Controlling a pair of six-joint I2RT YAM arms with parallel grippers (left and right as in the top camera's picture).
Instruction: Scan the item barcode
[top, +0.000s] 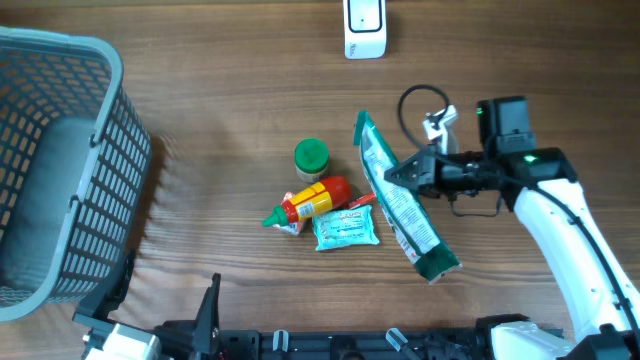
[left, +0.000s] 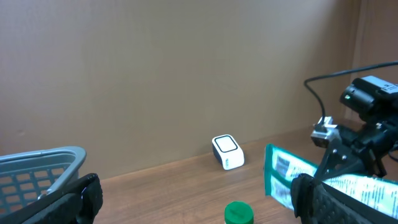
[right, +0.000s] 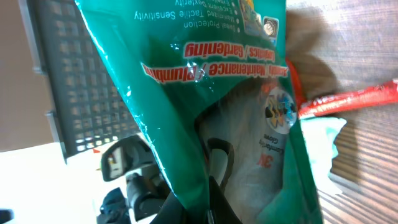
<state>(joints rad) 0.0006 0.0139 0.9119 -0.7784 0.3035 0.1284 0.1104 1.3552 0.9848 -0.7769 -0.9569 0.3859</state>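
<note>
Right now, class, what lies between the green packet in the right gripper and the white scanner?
Nothing: in the overhead view, only bare wooden table separates the green packet from the white scanner.

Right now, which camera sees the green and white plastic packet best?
Overhead: the whole green and white plastic packet shows, pinched by the right gripper. The right wrist view sees only a close-up part; the left wrist view just one end.
</note>
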